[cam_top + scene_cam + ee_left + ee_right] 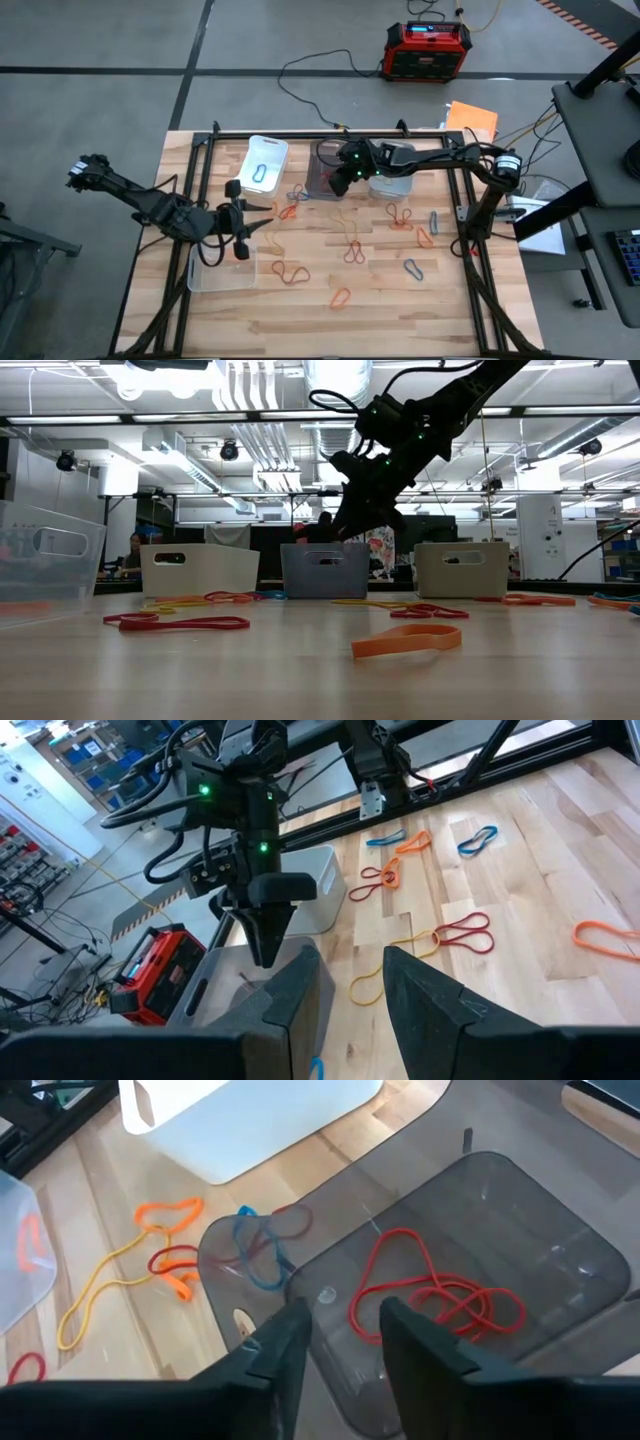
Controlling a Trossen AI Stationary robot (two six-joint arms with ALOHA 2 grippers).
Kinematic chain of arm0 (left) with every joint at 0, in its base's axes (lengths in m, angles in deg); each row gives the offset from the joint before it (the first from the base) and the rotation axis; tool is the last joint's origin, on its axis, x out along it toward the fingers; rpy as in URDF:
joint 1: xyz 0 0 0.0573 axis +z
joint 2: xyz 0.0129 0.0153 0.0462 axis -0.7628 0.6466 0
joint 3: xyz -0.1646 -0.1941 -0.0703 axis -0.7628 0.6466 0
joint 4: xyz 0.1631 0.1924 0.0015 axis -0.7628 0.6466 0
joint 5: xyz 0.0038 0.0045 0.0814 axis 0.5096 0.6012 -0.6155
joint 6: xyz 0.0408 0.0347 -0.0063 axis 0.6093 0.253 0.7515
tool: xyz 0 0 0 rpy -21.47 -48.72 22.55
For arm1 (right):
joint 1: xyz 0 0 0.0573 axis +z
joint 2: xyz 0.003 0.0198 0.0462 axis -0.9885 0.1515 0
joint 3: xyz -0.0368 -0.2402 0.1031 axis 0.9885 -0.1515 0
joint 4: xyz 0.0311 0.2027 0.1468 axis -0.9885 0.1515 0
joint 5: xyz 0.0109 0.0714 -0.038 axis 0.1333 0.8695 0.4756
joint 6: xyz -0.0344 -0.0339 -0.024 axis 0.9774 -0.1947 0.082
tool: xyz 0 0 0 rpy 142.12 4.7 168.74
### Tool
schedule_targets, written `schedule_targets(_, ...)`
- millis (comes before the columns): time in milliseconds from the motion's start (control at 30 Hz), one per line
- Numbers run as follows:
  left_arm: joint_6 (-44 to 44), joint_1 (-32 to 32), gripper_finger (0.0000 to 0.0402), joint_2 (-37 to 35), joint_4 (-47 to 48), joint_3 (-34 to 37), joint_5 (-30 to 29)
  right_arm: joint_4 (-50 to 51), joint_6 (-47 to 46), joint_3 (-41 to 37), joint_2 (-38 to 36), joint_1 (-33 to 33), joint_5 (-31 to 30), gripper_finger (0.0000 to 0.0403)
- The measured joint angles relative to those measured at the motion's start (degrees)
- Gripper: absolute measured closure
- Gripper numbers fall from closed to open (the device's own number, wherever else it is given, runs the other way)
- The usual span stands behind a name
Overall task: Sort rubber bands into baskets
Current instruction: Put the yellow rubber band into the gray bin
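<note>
Red bands lie inside your smoky basket, right gripper directly above it, fingers slightly parted, holding nothing. Your left gripper, likewise parted and empty, waits well away from that basket, whose near rim is cut off.

From above, the right claw hangs over the smoky dark basket at the far side of the wooden worktop, with the white basket just to its left and a clear basket to its right. The left claw sits above another clear basket at the worktop's left edge. Rubber bands lie scattered across the boards; its fingers seem slightly parted
</note>
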Motion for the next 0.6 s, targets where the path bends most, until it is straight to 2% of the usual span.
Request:
schedule_targets(233, -2.93, 0.00, 0.0304, 0.00, 0.27, 0.00, 0.07, 0.11, 0.56, 0.94, -0.16, 1.94, -0.10, 0.0258)
schedule_targets(433, -8.99, 0.00, 0.0304, 0.15, 1.69, 0.00, 0.19, 0.52, 2.59, 1.05, -4.26, 6.02, -0.68, 0.0264)
schedule_targets(600, -11.66, 0.00, 0.0304, 3.07, 2.34, 0.00, 0.16, 4.15, 4.56, 0.98, -9.76, 10.63, -2.88, 0.0277)
